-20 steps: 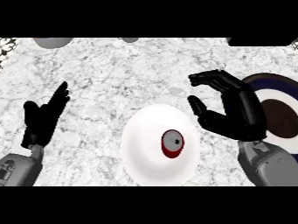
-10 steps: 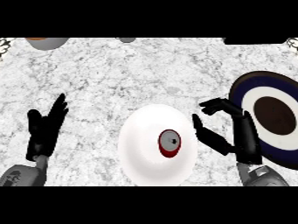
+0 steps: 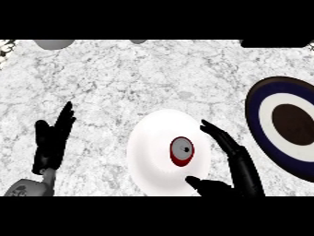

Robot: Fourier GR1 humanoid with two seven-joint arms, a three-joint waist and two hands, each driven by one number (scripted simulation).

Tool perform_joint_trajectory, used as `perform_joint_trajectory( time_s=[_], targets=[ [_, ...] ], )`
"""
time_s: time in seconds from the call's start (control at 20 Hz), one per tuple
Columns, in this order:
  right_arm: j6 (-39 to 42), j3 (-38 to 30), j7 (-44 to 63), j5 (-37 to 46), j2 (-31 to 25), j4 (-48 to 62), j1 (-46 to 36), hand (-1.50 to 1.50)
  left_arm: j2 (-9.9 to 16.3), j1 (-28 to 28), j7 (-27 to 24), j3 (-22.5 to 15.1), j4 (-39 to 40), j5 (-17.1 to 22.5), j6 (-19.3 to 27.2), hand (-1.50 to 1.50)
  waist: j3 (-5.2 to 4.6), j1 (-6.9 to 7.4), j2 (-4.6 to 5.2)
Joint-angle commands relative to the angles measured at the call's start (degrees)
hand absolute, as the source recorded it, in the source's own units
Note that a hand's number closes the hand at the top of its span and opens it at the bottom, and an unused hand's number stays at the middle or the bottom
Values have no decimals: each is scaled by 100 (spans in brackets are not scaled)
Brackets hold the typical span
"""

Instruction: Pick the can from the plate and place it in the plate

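Can (image 3: 182,150) stands right of center on the white plate (image 3: 149,152), my right robot hand (image 3: 230,159) spread open at its 3 o'clock, so I'd curl round it squarely before lifting toward the striped plate (image 3: 261,99).

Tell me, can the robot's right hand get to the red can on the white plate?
Probably yes. The right hand is open beside the can, thumb near the white plate, and nothing lies between them.
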Motion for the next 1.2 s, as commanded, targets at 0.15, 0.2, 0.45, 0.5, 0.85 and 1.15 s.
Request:
perform_joint_trajectory(
  time_s=[0.15,0.2,0.45,0.5,0.85,1.15],
  targets=[
    [990,317,2651,1622,-669,-734,-714,-150,35,148,100,-31,-236,-64,-22,0,-15,45,-21],
    [1279,400,2895,1680,-813,-981,-647,-150,-95,71,153,-139,-255,-241,195,0,-11,-1,-22],
    [2952,552,4249,1255,-578,-1031,-1565,-150,-77,-140,295,-68,-183,-219,88,0,-8,97,21],
    [3240,347,4545,994,-445,-1009,-1848,-150,-93,-157,164,-3,-18,-106,-96,0,-8,91,33],
    [4073,473,5290,839,246,-691,-1923,-150,92,236,68,302,-305,-79,-332,0,7,66,21],
    [4297,170,4663,1256,403,-340,-1433,-150,-506,369,163,35,-434,-609,-55,0,10,39,22]
  ],
)
